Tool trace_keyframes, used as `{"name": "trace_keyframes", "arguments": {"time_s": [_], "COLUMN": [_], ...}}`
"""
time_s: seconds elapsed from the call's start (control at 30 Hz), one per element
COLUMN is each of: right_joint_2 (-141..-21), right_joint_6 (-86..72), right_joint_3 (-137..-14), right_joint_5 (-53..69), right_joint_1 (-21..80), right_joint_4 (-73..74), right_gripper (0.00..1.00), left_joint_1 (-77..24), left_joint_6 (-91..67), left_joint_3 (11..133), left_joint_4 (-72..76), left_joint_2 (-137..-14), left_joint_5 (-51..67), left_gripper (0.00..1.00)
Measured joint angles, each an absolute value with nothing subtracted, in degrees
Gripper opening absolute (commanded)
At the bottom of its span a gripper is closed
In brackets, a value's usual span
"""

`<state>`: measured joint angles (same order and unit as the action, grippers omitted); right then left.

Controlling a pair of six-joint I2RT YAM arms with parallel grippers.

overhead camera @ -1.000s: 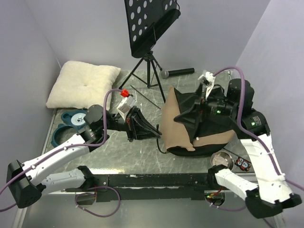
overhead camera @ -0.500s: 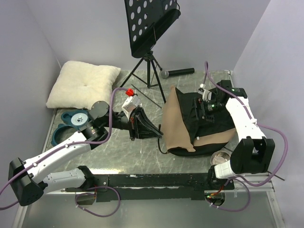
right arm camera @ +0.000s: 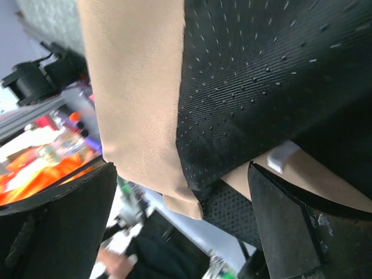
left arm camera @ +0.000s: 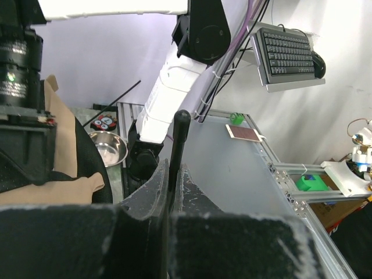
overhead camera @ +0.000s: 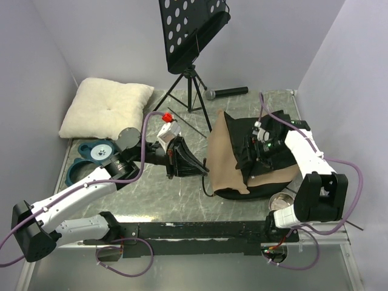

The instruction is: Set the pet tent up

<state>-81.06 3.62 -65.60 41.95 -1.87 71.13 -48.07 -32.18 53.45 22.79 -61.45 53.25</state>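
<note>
The pet tent (overhead camera: pixel 223 159) lies collapsed at the right middle of the table, tan-brown fabric folded over black lining. My left gripper (overhead camera: pixel 180 159) is shut on a thin black pole (left arm camera: pixel 177 136) that runs from its jaws to the tent's left edge. In the left wrist view the pole stands up between the closed fingers (left arm camera: pixel 157 186). My right gripper (overhead camera: pixel 251 151) hangs open over the tent's middle. In the right wrist view its wide-apart fingers (right arm camera: pixel 288 232) flank a tan flap (right arm camera: pixel 136 104), dotted black lining (right arm camera: pixel 256 75) and a small white label patch (right arm camera: pixel 283 157).
A cream pillow (overhead camera: pixel 106 108) lies at the back left. A black music stand (overhead camera: pixel 193 30) on a tripod and a microphone (overhead camera: pixel 227 92) are behind the tent. Blue bowls (overhead camera: pixel 85 162) sit at the left edge, a steel bowl (overhead camera: pixel 284 205) near the right arm's base.
The right arm has swung in, and its open gripper has come down onto the tent's middle. The left gripper kept its hold on the pole.
</note>
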Motion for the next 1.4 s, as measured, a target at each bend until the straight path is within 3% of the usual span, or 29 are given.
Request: {"name": "trace_keyframes", "arguments": {"time_s": [0.1,0.17,0.2,0.27,0.33,0.37,0.4,0.43,0.87,1.13,1.2,1.27,1.4], "right_joint_2": [-82.1,-82.7,-82.9,-83.0,-83.0,-83.0,-83.0,-82.8,-78.5,-78.4,-78.4,-78.4,-78.4], "right_joint_6": [3.9,4.1,4.2,4.6,4.5,4.3,3.7,3.6,-5.2,-11.1,-11.5,-10.0,-1.8], "right_joint_3": [-61.5,-59.5,-59.1,-59.1,-59.2,-59.3,-59.9,-60.4,-66.9,-64.3,-64.0,-64.4,-70.0], "right_joint_5": [44.5,46.7,48.2,51.1,53.5,54.5,56.0,56.9,60.1,60.0,60.7,61.6,62.7], "right_joint_1": [-1.9,-1.7,-1.6,-1.3,-1.0,-0.9,-0.9,-0.8,6.1,6.0,5.9,5.7,4.5], "right_joint_4": [71.2,71.9,72.1,71.9,71.3,70.8,70.2,69.5,62.7,59.3,59.1,59.7,62.5], "right_gripper": [0.97,0.90,0.80,0.49,0.30,0.11,0.02,0.00,0.00,0.00,0.27,0.47,0.72], "left_joint_1": [-48.1,-48.1,-48.1,-48.1,-48.1,-48.1,-48.1,-48.1,-52.1,-52.9,-52.6,-51.8,-49.2], "left_joint_6": [-32.0,-31.9,-31.9,-31.9,-31.8,-31.5,-31.1,-30.8,-19.1,-17.5,-16.2,-14.2,-9.8], "left_joint_3": [53.9,53.9,53.9,53.9,54.0,54.2,54.8,55.6,75.6,74.3,74.2,74.2,74.1], "left_joint_4": [21.8,21.4,21.4,21.4,21.3,20.9,19.8,18.6,-8.5,-10.4,-11.6,-13.6,-21.5], "left_joint_2": [-62.1,-62.2,-62.2,-62.2,-62.5,-62.8,-63.3,-63.9,-85.3,-86.9,-87.0,-86.9,-87.2], "left_joint_5": [53.3,53.3,53.3,53.3,53.3,53.3,53.3,53.3,54.5,60.3,62.2,63.7,64.8], "left_gripper": [0.01,0.01,0.01,0.01,0.01,0.01,0.01,0.01,0.01,0.01,0.01,0.01,0.01]}}
